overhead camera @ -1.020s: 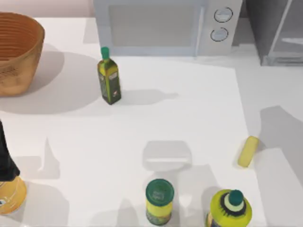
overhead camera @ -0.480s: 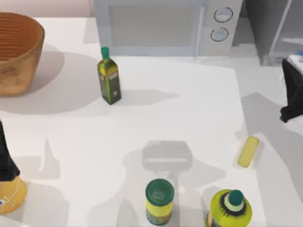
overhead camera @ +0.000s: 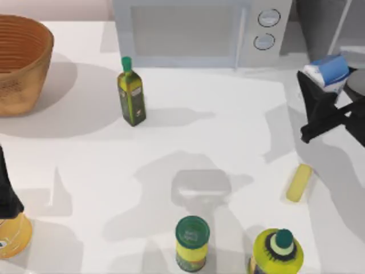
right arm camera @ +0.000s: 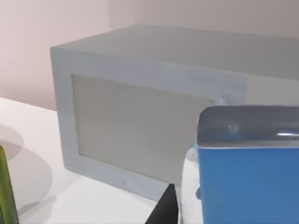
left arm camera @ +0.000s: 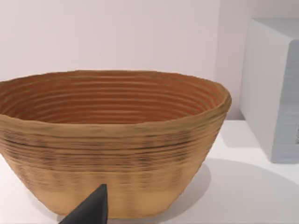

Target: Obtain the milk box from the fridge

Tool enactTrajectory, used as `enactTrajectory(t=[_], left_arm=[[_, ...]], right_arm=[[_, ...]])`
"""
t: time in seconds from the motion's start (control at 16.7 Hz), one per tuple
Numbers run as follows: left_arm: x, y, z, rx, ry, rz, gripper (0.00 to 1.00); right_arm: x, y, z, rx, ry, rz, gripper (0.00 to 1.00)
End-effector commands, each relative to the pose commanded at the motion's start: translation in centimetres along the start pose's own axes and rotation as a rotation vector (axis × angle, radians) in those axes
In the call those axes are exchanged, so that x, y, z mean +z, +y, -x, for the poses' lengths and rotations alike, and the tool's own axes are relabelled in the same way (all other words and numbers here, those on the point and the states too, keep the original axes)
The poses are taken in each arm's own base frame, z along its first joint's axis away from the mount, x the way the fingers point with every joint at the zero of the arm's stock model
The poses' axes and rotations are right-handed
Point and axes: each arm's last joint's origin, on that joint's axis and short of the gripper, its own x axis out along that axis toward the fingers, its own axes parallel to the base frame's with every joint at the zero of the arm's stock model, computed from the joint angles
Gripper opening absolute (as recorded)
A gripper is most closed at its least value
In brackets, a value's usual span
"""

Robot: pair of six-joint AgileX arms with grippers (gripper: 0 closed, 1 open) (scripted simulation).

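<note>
The milk box (overhead camera: 328, 69), a small blue carton with a white top, hangs above the table's right side just in front of the grey fridge (overhead camera: 317, 23). My right gripper (overhead camera: 324, 85) is shut on it. In the right wrist view the milk box (right arm camera: 247, 179) is close up, with one dark fingertip (right arm camera: 166, 211) beside it and the microwave (right arm camera: 140, 116) behind. My left arm (overhead camera: 5, 194) is parked at the table's left edge, above an orange object (overhead camera: 12, 237).
The white microwave (overhead camera: 199, 28) stands at the back, with a woven basket (overhead camera: 20, 60) at the back left. A green-capped bottle (overhead camera: 131, 94) stands mid-table. A yellow bar (overhead camera: 299, 182), a green-lidded can (overhead camera: 192, 242) and a yellow bottle (overhead camera: 278, 251) sit near the front right.
My right gripper has come in from the right edge carrying the milk box and moved left, away from the fridge. Its shadow has spread over the table's middle. The left arm has stayed still.
</note>
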Motion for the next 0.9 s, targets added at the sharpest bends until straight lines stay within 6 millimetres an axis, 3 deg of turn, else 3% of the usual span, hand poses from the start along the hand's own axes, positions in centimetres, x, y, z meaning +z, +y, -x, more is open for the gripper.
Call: enactTrajectory(t=[0.42,0.9], left_arm=[[0.0,0.0,0.0,0.000,0.000,0.000,1.00],[0.0,0.0,0.0,0.000,0.000,0.000,1.00]], right_arm=[[-3.5,1.0,-3.5,0.099,-0.007,0.003,0.00],[-9.0,2.9,-6.3,0.218,-0.014,0.000,0.00]])
